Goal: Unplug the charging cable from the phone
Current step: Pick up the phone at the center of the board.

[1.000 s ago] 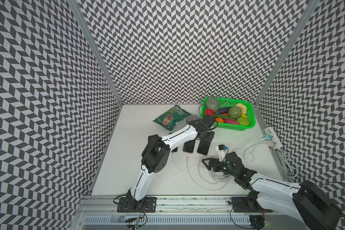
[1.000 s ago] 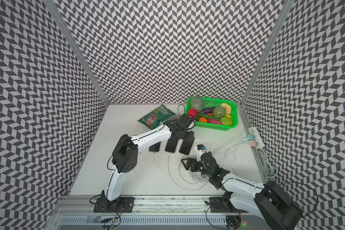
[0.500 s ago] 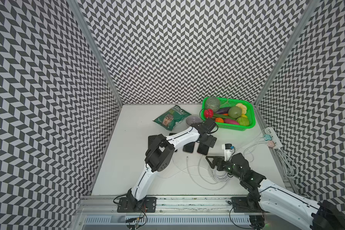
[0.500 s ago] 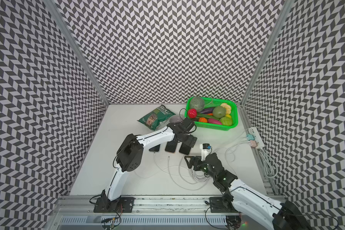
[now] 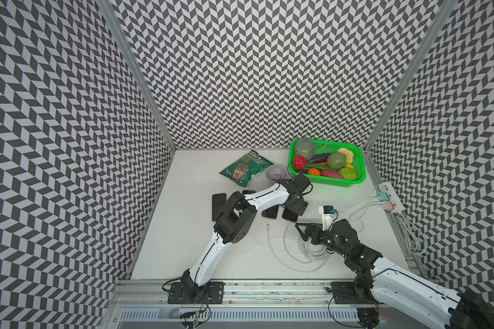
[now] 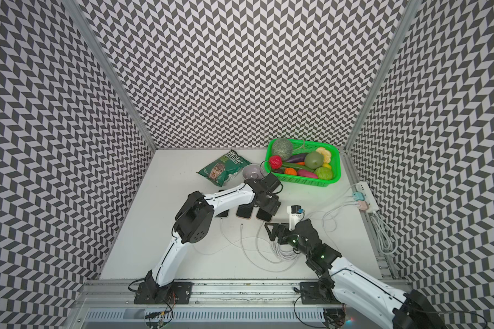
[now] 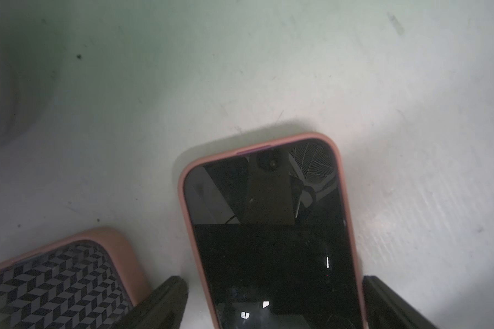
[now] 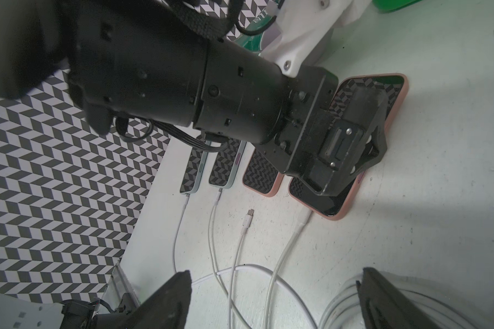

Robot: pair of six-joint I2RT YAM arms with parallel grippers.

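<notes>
Several phones lie side by side mid-table. The right-most one, a pink-cased phone [image 8: 337, 199] [image 7: 268, 242] [image 5: 290, 217], has a white charging cable [image 8: 294, 236] plugged into its near end. My left gripper [image 7: 273, 280] [image 5: 293, 208] [image 6: 268, 209] is open and low over this phone, one finger on each long side, apart from the case. Next to it is a second pink phone [image 8: 261, 178] [image 7: 69, 270] with a loose cable plug [image 8: 250, 213] [image 5: 267, 226] lying before it. My right gripper [image 8: 274, 273] [image 5: 304, 232] hangs open above the cables, holding nothing.
Two blue-cased phones [image 8: 226, 171] further left have cables plugged in. A coil of white cable [image 5: 311, 250] lies under my right wrist. A green basket [image 5: 325, 183] of toy produce, a bowl [image 5: 275, 172], a chips bag [image 5: 246, 169] and a power strip [image 5: 392, 196] sit behind and right.
My left gripper opened wide and came down low over the right-most phone. My right gripper opened a little more and shifted slightly right as its arm changed posture.
</notes>
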